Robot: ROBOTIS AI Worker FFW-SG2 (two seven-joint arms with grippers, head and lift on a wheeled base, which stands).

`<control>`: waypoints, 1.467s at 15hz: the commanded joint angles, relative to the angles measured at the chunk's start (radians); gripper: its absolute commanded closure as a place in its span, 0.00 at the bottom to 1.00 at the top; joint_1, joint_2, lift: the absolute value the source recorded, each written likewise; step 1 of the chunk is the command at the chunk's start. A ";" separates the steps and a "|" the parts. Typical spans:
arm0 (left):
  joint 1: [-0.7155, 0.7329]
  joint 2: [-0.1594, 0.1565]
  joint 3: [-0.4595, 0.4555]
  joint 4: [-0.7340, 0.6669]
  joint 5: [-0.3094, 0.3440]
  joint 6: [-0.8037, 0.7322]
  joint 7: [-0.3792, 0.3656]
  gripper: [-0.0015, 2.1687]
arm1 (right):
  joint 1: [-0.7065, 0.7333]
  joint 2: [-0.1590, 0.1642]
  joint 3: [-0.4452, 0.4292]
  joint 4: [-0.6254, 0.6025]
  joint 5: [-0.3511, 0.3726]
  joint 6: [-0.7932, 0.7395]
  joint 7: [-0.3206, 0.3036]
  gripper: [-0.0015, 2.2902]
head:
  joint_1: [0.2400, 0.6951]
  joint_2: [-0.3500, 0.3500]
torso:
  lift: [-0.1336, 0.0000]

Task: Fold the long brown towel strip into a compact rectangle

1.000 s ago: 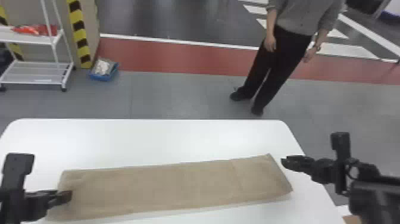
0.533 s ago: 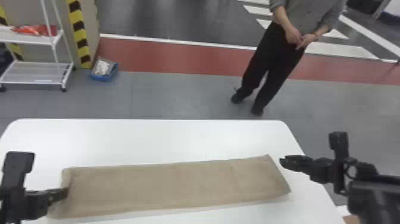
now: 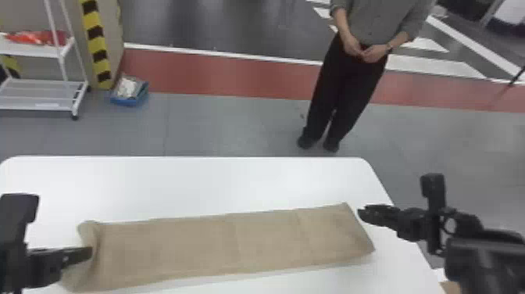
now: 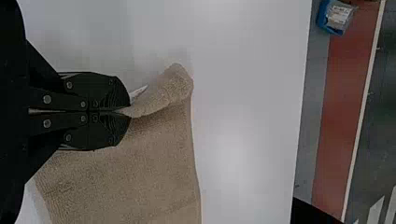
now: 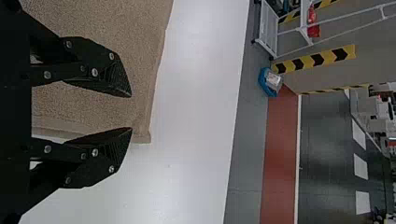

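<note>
Left gripper [image 3: 90, 252]: black, flat fingers pinched tight on the brown towel [image 3: 195, 242], at its left end, over the table's left side.
Curled end [image 3: 89, 230]: soft and bent up in a round roll, on the side toward the table's far edge.
Towel way: from the left gripper the long strip runs off to the right, toward the table's right edge. The left arm has hold of it, so it is the nearer one. The next fold likely goes right, along the strip.
Towel feel: looks fuzzy and floppy, a long flat shape with faint lines across it.
Table [image 3: 234, 176]: white, smooth and flat, with round far corners.
Right gripper [image 3: 361, 211]: fingers spread apart, holding nothing, just beside the towel's right end, by the table's right edge.
</note>
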 commanded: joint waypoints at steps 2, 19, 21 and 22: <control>-0.015 -0.014 0.001 -0.030 0.036 0.041 -0.004 0.63 | 0.007 -0.001 0.000 0.009 -0.002 -0.020 0.000 0.33 | 1.00 0.11 | 1.00; -0.092 -0.169 -0.133 -0.073 0.285 0.105 0.163 0.63 | 0.033 -0.004 0.030 0.094 -0.049 -0.185 -0.017 0.33 | 1.00 0.00 | 1.00; -0.098 -0.189 -0.154 -0.062 0.286 0.071 0.184 0.63 | 0.033 -0.004 0.036 0.103 -0.058 -0.198 -0.018 0.33 | 1.00 0.00 | 1.00; -0.098 -0.204 -0.156 -0.060 0.286 0.068 0.184 0.63 | 0.029 -0.005 0.036 0.117 -0.061 -0.213 -0.018 0.33 | 1.00 0.00 | 1.00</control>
